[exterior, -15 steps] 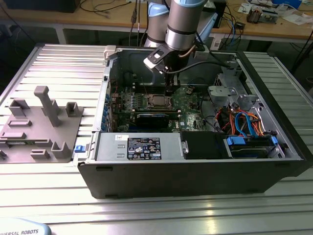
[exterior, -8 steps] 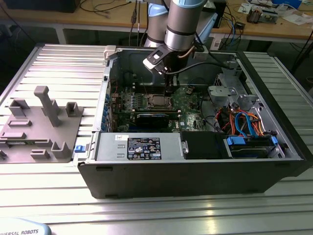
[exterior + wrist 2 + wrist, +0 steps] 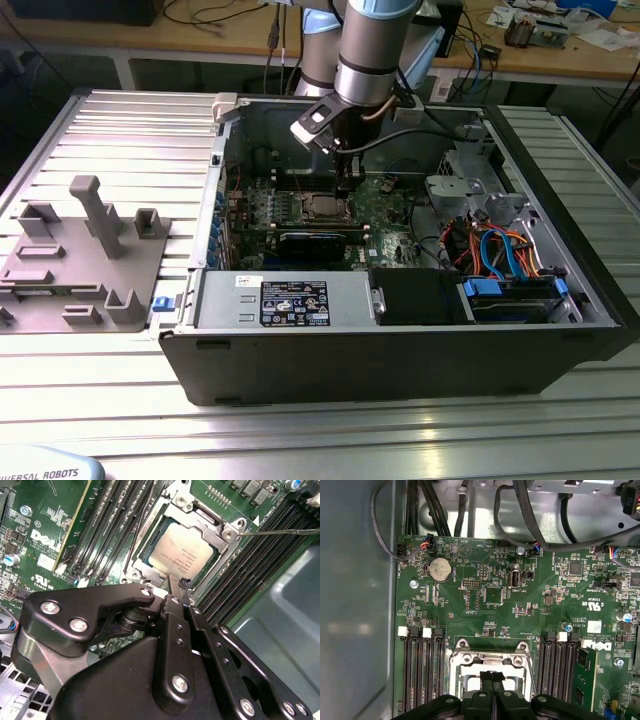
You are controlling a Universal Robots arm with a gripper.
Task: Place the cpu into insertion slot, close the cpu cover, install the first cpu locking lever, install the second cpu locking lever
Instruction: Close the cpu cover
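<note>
In the exterior view, the arm reaches down into the open computer case point(image 3: 400, 350), which lies on a ribbed metal table point(image 3: 120, 140). The gripper point(image 3: 347, 183) hangs low over the green motherboard point(image 3: 385, 205), just at the far right edge of the insertion slot point(image 3: 325, 207). The power supply point(image 3: 285, 300) sits along the near wall. A grey fixture point(image 3: 85, 250) stands well apart on the exterior view's left.

In the second wrist view, the cpu point(image 3: 180, 550) lies flat inside the slot, its dull silver top showing through the cut-out of the cpu cover point(image 3: 212, 530). The cover appears to be down over the chip, so I judge the first two steps done. The gripper's fingers are pressed together with no gap, and I see nothing clamped between them. Their tips sit at the socket's edge, touching or just above the frame. A thin locking lever point(image 3: 280, 531) runs out sideways from one corner of the socket over the memory slots point(image 3: 107, 525). It looks unlatched, so the lever steps seem left to do. I cannot make out the other lever's position.

In the first wrist view, the closed fingertips point(image 3: 487, 677) meet over the cover's middle, with memory slots on either side and a coin cell point(image 3: 440, 569) further up the board.
</note>
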